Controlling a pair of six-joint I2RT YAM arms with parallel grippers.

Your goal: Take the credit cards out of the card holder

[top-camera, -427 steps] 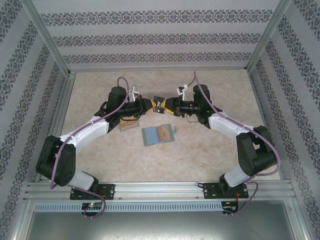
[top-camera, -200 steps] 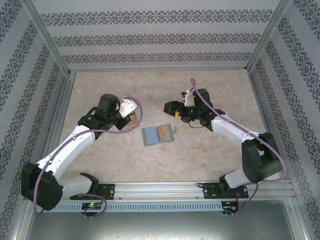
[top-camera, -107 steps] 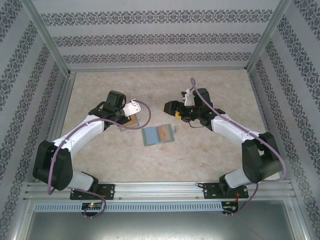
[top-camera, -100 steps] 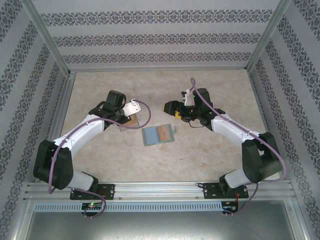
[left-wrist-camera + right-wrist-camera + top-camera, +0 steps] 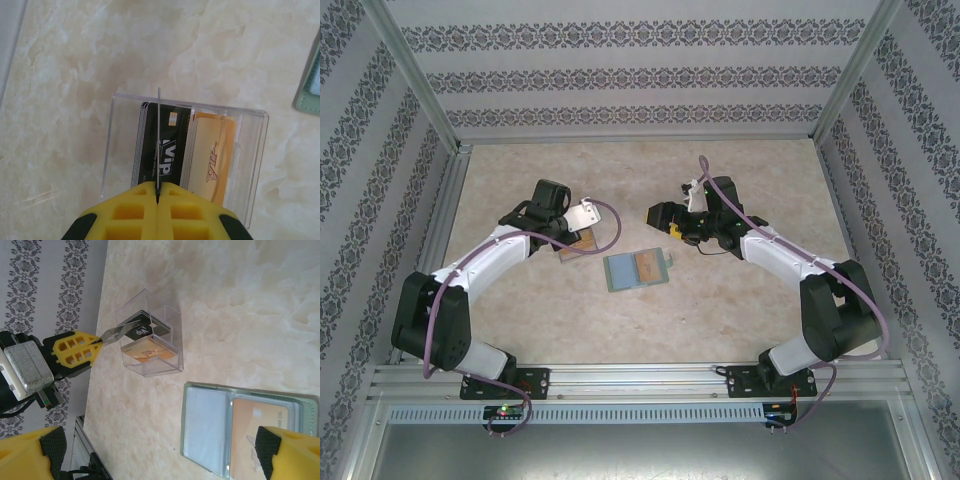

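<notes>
Looks well into the job, not through it. Grips a thin card (image 5: 120,331) in the clenched left jaws, edge-on from the left wrist view, hanging just above a clear tray (image 5: 111,150) that sits left of the bench's middle, toward the left edge. Cannot settle the held card's colour; reads grey and glossy from the right wrist view. Shows inside the tray a stack of black cards (image 5: 172,150) and a stack of tan cards (image 5: 210,160) side by side, so counts several credit cards as already out and stowed. Judges the held one as free of the holder too, wanting only a drop into the tray.

Finds the card holder (image 5: 638,270) lying open and flat near the middle of the bench, well apart from every edge, just beside the tray on its right. Shows bare pale blue-grey lining on the half nearer the left edge, and one pocketed card (image 5: 260,412), tan, tucked into the other half. Leaves that one, at least, to be pulled; cannot say whether more lie beneath it.

Carries the right jaws spread wide and grasping nothing, above the bench just past the holder toward the far edge. Seems well placed for that last card once the left side lets go. Reckons the remainder short: one release, one more extraction, possibly others if hidden.
</notes>
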